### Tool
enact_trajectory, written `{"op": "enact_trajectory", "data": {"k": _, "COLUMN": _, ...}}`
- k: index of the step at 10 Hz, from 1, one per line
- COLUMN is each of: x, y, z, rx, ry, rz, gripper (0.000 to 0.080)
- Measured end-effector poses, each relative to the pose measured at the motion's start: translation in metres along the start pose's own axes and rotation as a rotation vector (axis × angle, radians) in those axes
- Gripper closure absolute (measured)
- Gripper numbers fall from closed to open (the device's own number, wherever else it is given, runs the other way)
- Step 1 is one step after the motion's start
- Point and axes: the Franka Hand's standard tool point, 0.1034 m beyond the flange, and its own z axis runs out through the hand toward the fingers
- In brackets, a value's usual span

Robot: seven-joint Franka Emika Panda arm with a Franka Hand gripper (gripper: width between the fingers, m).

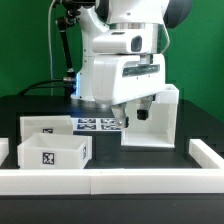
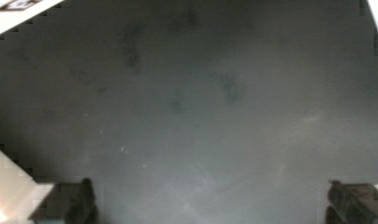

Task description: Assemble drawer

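gripper point(image 2: 209, 200) spread wide over dark table point(image 2: 186, 100), casing point(image 1: 160, 128) close by, front tray point(image 1: 55, 153), rear tray point(image 1: 42, 124), both insides bare white

Arm point(image 1: 118, 70) casing: glossy white, rounded shells, black joint sections at top. Black cables point(image 1: 67, 45) run beside it. Fingers point(image 2: 65, 203) dark and blocky in outline

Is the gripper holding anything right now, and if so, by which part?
Nothing. The gripper is open, and only bare table shows between its fingers.

Bare table point(image 2: 186, 100) under end effector point(image 2: 207, 205), casing point(image 1: 160, 128) just beside, trays point(image 1: 55, 152) well apart
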Motion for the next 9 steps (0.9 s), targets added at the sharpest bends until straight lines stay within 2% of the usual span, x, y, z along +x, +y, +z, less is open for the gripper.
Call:
{"op": "enact_trajectory", "data": {"k": 1, "x": -0.002, "y": 0.001, "z": 0.001, "rx": -0.014, "ry": 0.013, "rz": -0.005, "gripper": 0.0150}}
{"op": "enact_trajectory", "data": {"k": 6, "x": -0.001, "y": 0.001, "z": 0.001, "rx": -0.020, "ry": 0.019, "rz": -0.003, "gripper": 0.0150}}
{"op": "enact_trajectory", "data": {"k": 7, "x": 0.003, "y": -0.002, "z": 0.000, "rx": -0.017, "ry": 0.020, "rz": 0.104, "gripper": 0.0150}}
{"op": "enact_trajectory", "data": {"k": 9, "x": 0.015, "y": -0.015, "z": -0.006, "rx": 0.007, "ry": -0.007, "rz": 0.302, "gripper": 0.0150}}
